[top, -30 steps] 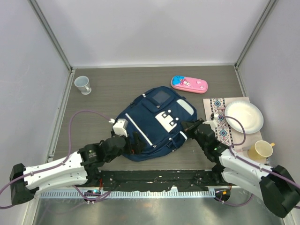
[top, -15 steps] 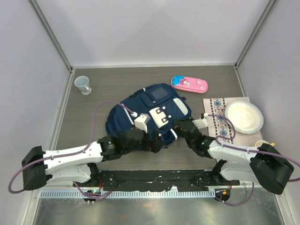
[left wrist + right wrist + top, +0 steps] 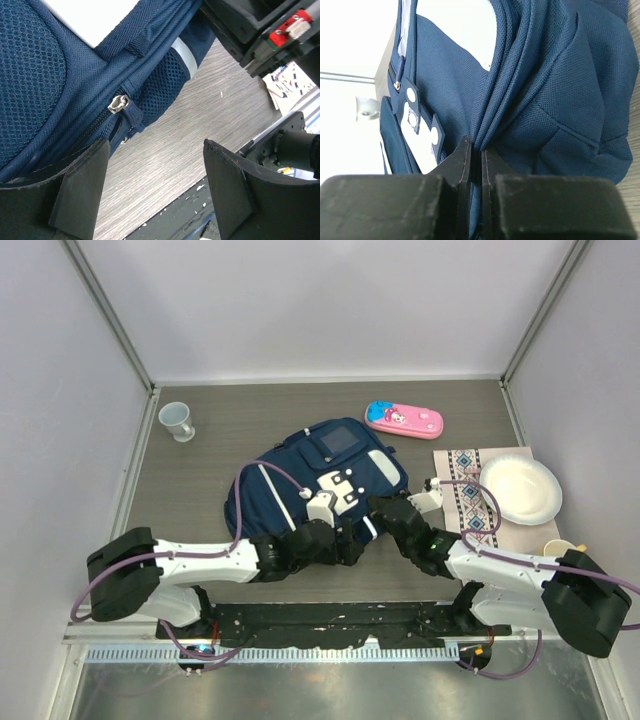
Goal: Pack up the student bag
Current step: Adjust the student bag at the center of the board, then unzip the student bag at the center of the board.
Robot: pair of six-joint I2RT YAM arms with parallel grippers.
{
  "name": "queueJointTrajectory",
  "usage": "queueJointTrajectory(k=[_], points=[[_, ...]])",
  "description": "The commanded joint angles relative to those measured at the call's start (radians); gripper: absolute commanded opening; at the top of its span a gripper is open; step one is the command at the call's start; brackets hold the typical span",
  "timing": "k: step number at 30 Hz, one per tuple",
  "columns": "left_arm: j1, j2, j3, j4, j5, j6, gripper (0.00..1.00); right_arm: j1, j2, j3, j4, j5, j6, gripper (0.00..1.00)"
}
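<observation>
The student bag (image 3: 300,475), a navy backpack with white trim, lies bunched in the middle of the table. My right gripper (image 3: 378,507) is at its right near corner, shut on a pinched fold of the navy fabric (image 3: 481,150). At the bag's near edge my left gripper (image 3: 350,543) is open, with only bare table between its fingers (image 3: 155,170). A silver zipper pull (image 3: 119,104) on the bag's side (image 3: 45,75) hangs just beyond the left fingertip (image 3: 85,170). The white patch with dark dots (image 3: 417,135) shows to the left of the right gripper's fingers.
A pink pencil case (image 3: 403,420) lies behind the bag. A clear cup (image 3: 177,421) stands at the far left. On the right a white plate (image 3: 520,490) rests on a patterned cloth (image 3: 468,502), and a yellow mug (image 3: 556,546) peeks out behind my right arm.
The bag has been dragged left and bunched up by my right gripper. My left arm has swung right along the bag's near edge, and its jaws have narrowed a little.
</observation>
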Motion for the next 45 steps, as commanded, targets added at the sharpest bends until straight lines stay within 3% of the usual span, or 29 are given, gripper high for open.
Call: queueJointTrajectory(k=[1, 6, 9, 11, 13, 14, 15, 17, 20, 24, 26, 27, 33, 36, 38, 40, 42, 43, 44, 45], points=[[-0.004, 0.032, 0.043, 0.101, -0.1, -0.024, 0.79, 0.029, -0.054, 0.023, -0.018, -0.011, -0.115, 0.01], [-0.003, 0.075, 0.078, 0.076, -0.154, -0.015, 0.74, 0.03, -0.097, 0.001, -0.009, -0.037, -0.143, 0.01], [-0.003, 0.102, 0.095, 0.091, -0.157, -0.013, 0.63, 0.032, -0.113, -0.002, -0.01, -0.043, -0.158, 0.01], [-0.004, 0.112, 0.108, 0.11, -0.145, -0.004, 0.49, 0.033, -0.114, 0.0, -0.012, -0.045, -0.165, 0.01], [-0.004, 0.107, 0.114, 0.11, -0.138, -0.004, 0.45, 0.034, -0.123, -0.002, -0.018, -0.045, -0.166, 0.01], [-0.003, 0.109, 0.112, 0.108, -0.151, -0.006, 0.47, 0.034, -0.127, -0.002, -0.018, -0.043, -0.168, 0.01], [-0.004, 0.107, 0.112, 0.101, -0.157, -0.009, 0.62, 0.035, -0.128, -0.005, -0.018, -0.046, -0.171, 0.01], [-0.004, 0.119, 0.124, 0.084, -0.178, -0.006, 0.7, 0.037, -0.131, -0.01, -0.003, -0.056, -0.181, 0.01], [-0.004, 0.144, 0.152, 0.039, -0.204, -0.006, 0.71, 0.041, -0.128, -0.005, -0.004, -0.066, -0.194, 0.01], [-0.004, 0.194, 0.218, -0.039, -0.255, 0.008, 0.65, 0.058, -0.131, -0.011, -0.003, -0.057, -0.191, 0.01], [-0.004, 0.216, 0.255, -0.076, -0.278, 0.01, 0.59, 0.063, -0.133, -0.013, -0.004, -0.054, -0.192, 0.01], [-0.004, 0.231, 0.263, -0.114, -0.287, 0.005, 0.47, 0.066, -0.142, -0.013, -0.006, -0.053, -0.192, 0.01], [-0.003, 0.227, 0.253, -0.155, -0.384, -0.03, 0.35, 0.079, -0.165, -0.013, -0.022, -0.031, -0.2, 0.01], [-0.003, 0.216, 0.249, -0.163, -0.411, -0.041, 0.14, 0.081, -0.17, -0.013, -0.03, -0.02, -0.2, 0.01], [-0.003, 0.202, 0.237, -0.16, -0.414, -0.052, 0.13, 0.084, -0.17, -0.013, -0.033, -0.019, -0.198, 0.01], [-0.003, 0.187, 0.211, -0.146, -0.414, -0.058, 0.04, 0.084, -0.168, -0.011, -0.038, -0.016, -0.2, 0.01], [-0.003, 0.162, 0.189, -0.12, -0.418, -0.067, 0.06, 0.084, -0.166, -0.013, -0.041, -0.011, -0.198, 0.01], [-0.003, 0.153, 0.168, -0.113, -0.421, -0.07, 0.12, 0.084, -0.168, -0.014, -0.039, -0.014, -0.197, 0.01], [-0.003, 0.133, 0.154, -0.09, -0.422, -0.071, 0.25, 0.086, -0.163, -0.014, -0.036, -0.014, -0.198, 0.01], [-0.003, 0.123, 0.143, -0.083, -0.424, -0.07, 0.5, 0.086, -0.163, -0.014, -0.033, -0.014, -0.198, 0.01]])
